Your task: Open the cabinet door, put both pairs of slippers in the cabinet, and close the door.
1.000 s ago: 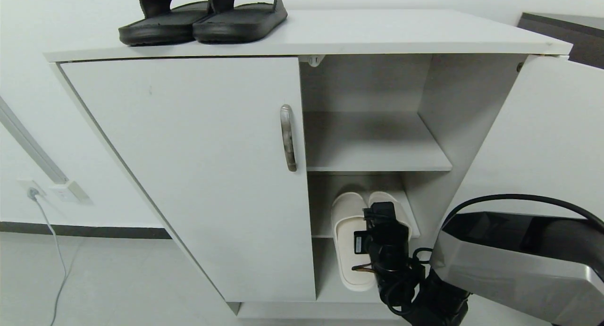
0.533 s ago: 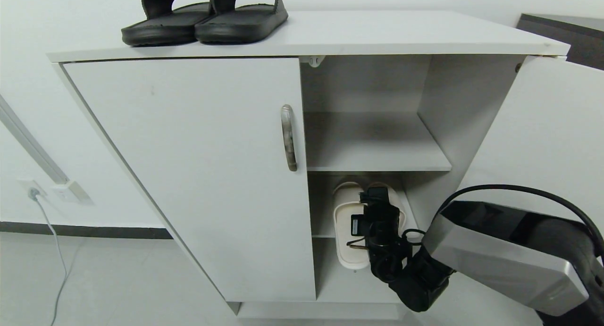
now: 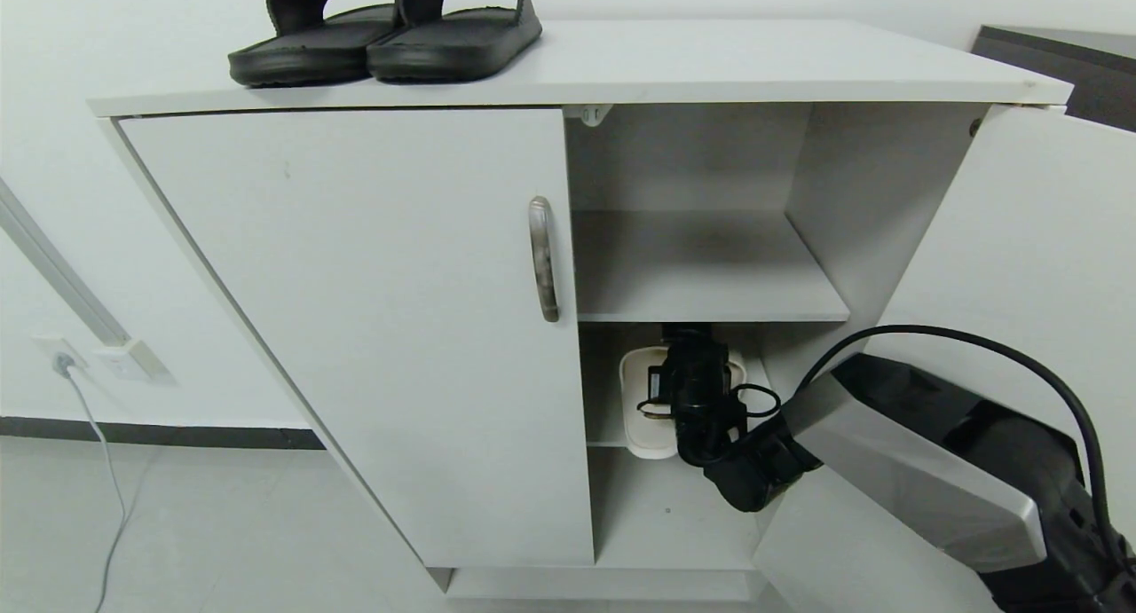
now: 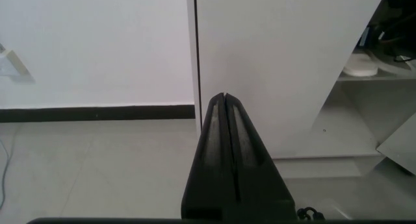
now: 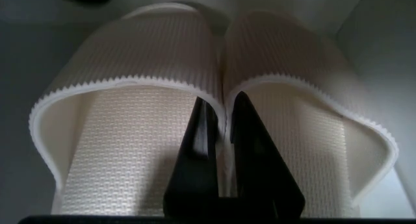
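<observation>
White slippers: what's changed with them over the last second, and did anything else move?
The right gripper, shut on the white slippers, has pushed them deeper into the cabinet, in under the middle shelf; its arm followed inward. Unchanged: black slippers on top, left door closed, right door open, left gripper shut.

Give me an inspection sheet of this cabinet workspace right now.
Surface: cabinet top carries the black slippers.
Job's things: white slippers inside, below the upper shelf; right door open, left door shut.
Clutter: nothing seen.
Claws: right claw pinches the white slippers' adjoining straps; left claw shut, holding nothing.
Cables: black cable over right arm; grey cord at wall socket.
Surroundings: white wall, tiled floor.
</observation>
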Controlling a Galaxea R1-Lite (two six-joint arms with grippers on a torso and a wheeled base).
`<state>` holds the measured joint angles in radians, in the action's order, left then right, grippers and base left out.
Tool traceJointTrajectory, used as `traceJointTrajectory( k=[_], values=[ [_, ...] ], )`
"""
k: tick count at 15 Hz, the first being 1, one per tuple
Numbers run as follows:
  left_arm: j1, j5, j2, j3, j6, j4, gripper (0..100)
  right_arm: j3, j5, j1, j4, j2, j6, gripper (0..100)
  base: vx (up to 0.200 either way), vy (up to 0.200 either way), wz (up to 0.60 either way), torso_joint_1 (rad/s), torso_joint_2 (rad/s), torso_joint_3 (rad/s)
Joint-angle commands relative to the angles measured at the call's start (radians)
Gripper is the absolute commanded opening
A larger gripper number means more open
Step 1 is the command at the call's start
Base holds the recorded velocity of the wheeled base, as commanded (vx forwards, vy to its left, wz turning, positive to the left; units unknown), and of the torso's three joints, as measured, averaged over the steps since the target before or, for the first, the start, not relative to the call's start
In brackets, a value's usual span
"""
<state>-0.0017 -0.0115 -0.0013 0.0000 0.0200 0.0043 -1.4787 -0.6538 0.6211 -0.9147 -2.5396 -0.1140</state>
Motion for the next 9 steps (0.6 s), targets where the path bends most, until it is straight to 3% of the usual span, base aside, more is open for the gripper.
traceJointTrajectory(
  k=[1,9],
  values=[
    [0.0,-0.001,0.001,0.0,0.0,0.0,0,-0.055,0.0,-0.014,0.016,-0.028,0.001,0,0.0,0.0,0.0,0.0,0.0,0.0],
    [0.0,-0.001,0.001,0.0,0.0,0.0,0,-0.117,0.008,-0.029,0.05,-0.085,0.002,0,0.0,0.0,0.0,0.0,0.0,0.0]
  ],
)
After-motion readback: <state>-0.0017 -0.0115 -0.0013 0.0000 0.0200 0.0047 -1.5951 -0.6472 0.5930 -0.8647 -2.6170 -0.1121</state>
